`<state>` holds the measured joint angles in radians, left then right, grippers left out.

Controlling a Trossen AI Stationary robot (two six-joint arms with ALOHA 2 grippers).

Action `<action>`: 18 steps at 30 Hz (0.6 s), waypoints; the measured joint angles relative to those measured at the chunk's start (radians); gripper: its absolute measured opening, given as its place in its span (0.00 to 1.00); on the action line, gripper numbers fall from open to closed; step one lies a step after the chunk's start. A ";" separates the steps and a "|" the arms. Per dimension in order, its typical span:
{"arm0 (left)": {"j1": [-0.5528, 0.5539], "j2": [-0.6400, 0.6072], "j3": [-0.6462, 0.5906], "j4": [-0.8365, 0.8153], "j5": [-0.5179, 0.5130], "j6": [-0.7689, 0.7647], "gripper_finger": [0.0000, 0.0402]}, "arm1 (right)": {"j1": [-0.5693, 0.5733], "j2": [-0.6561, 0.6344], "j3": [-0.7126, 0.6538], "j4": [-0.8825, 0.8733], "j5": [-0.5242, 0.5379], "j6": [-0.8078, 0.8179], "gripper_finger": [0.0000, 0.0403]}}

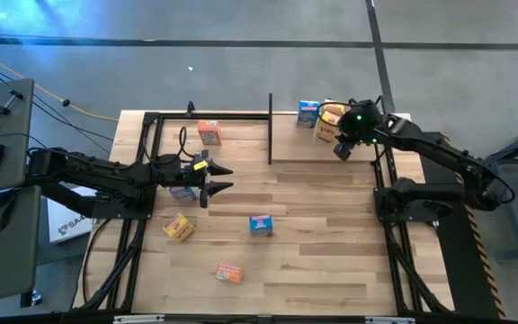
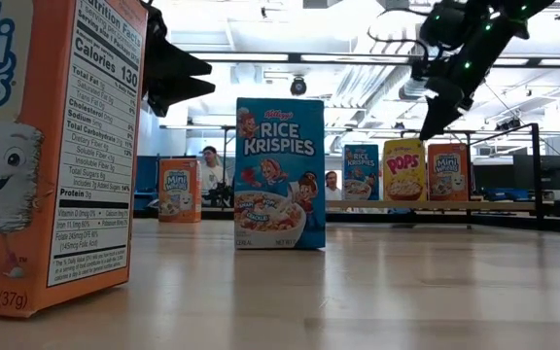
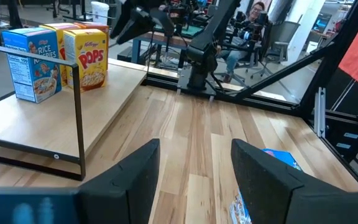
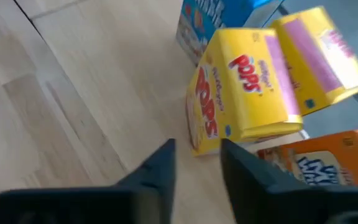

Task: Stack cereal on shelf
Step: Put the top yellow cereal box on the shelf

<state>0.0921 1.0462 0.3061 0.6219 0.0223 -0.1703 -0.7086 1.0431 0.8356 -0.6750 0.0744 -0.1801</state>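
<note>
Four cereal boxes, a blue Rice Krispies, a yellow Corn Pops, another yellow box and an orange Mini-Wheats, stand in a group on the small light-wood shelf at the table's far right. The right gripper hovers just above the Pops box, fingers narrowly parted and empty. The left gripper, partly open and empty, hangs mid-left over the table. Loose boxes lie well apart on the planks, including another Rice Krispies box. A good next pick, it seems, means approaching squarely and closing across a box's narrow sides.
</note>
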 joint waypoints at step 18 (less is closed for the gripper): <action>0.000 0.000 0.000 -0.028 -0.001 0.006 0.25 | 0.011 0.084 0.000 0.071 0.139 0.053 0.02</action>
<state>0.0917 1.0466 0.3065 0.5936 0.0211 -0.1638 -0.6979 1.1267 0.8352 -0.6044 0.2138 -0.1274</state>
